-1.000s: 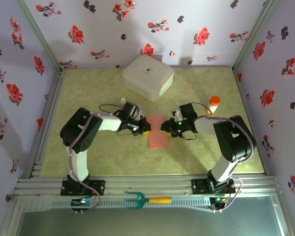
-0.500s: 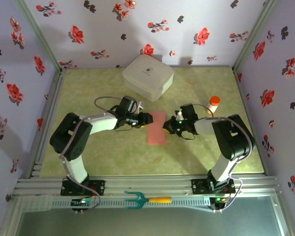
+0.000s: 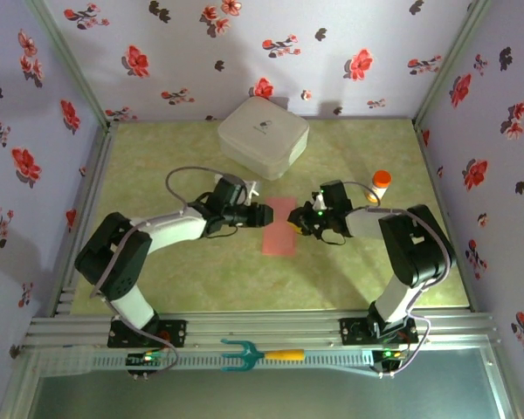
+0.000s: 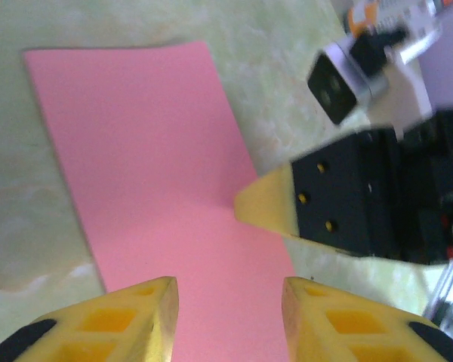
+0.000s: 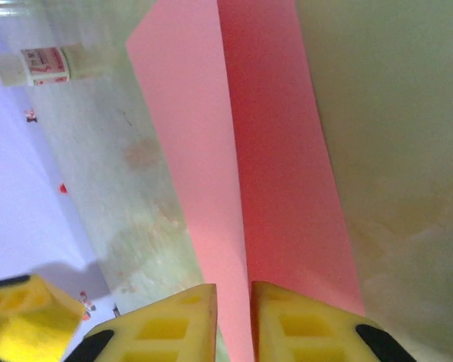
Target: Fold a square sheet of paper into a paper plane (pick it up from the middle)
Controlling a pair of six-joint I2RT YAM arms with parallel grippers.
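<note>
While both arms lean in over the middle of the green marbled table [image 3: 157,271], the square sheet of paper [image 3: 278,237] lies flat between them. It is pink-red and already folded into a long narrow rectangle, its long sides running away from the arm bases. From the right wrist view it shows two shades, a paler strip beside a deeper red one, with a straight line dividing them lengthwise.

The left gripper [image 3: 261,214] hangs at the sheet's left long edge, towards the far end. In its own wrist view the two yellow fingers [image 4: 136,317] stand clearly apart with bare pink paper showing between them, and nothing is held.

The right gripper [image 3: 295,224] meets the opposite long edge, straight across from the left one. Seen from the left wrist, one of its yellow tips lies right at the paper's edge. Its jaws are drawn almost together, leaving a thin slit, and the line between the two shades runs straight into that slit. Whether they actually pinch the paper I cannot tell from here.

Further back, the white rounded box [image 3: 262,135] sits near the rear wall, well apart from the sheet, and an orange-capped bottle [image 3: 380,185] stands upright just beyond the right arm
</note>
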